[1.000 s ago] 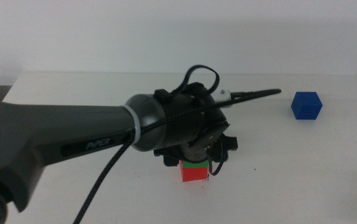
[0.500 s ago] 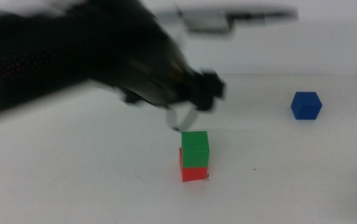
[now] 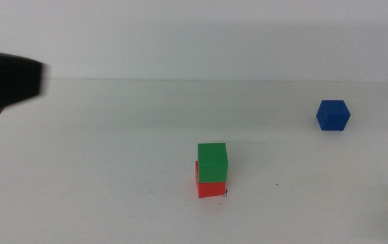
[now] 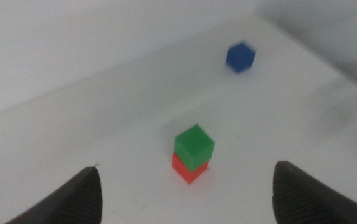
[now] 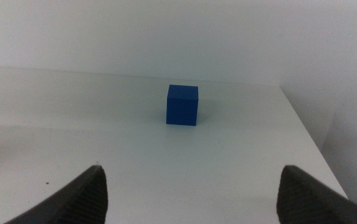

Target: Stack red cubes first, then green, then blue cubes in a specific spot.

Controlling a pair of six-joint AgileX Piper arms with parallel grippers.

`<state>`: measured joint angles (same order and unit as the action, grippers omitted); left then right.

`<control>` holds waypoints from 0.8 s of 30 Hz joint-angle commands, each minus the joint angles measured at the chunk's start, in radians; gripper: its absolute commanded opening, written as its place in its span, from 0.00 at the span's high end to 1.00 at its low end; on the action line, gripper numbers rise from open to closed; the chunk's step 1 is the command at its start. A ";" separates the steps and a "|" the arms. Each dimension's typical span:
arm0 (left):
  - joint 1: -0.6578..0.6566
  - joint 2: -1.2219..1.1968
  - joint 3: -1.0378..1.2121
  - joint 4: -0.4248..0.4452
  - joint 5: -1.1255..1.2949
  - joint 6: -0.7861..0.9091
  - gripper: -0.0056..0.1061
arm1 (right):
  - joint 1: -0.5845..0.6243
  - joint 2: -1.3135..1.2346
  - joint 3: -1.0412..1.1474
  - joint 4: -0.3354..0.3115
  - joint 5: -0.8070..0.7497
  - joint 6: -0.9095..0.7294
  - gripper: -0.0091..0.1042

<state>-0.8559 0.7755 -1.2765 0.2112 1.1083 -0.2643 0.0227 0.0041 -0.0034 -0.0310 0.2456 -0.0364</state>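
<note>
The green cube sits on the red cube just below the centre of the middle view, the pair resting on the marked spot, where a small black tick shows at the red cube's lower right corner. The green cube is set slightly off square from the red one beneath. The blue cube stands alone on the white table toward the upper right of the frame, well apart from the stack. What remains, by my judgement, is to fetch the blue cube and set it on the green one. The right gripper has its jaws spread wide with nothing between them, and in its wrist view the blue cube lies straight ahead between the two jaws, one flat face turned toward them. The left gripper is likewise wide open and empty; its view shows the stack well below and the blue cube far beyond, and only a blurred dark part of that arm shows at the left edge of the middle view. The right arm is the nearer and better lined up for the blue cube.
</note>
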 commanded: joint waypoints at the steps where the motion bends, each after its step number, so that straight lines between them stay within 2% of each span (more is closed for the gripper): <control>1: -0.002 -0.047 0.009 -0.011 -0.006 0.003 0.11 | -0.003 -0.004 0.003 -0.011 -0.008 -0.005 0.10; 23: -0.002 -0.072 0.009 0.009 -0.021 0.005 0.11 | -0.003 -0.004 0.003 -0.011 -0.008 -0.005 0.10; 24: -0.002 -0.072 0.009 0.009 -0.021 0.005 0.11 | -0.003 -0.004 0.003 -0.023 -0.045 -0.012 0.10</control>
<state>-0.8559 0.7077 -1.2684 0.2182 1.0999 -0.2602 0.0227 0.0041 -0.0034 -0.0350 0.2357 -0.0364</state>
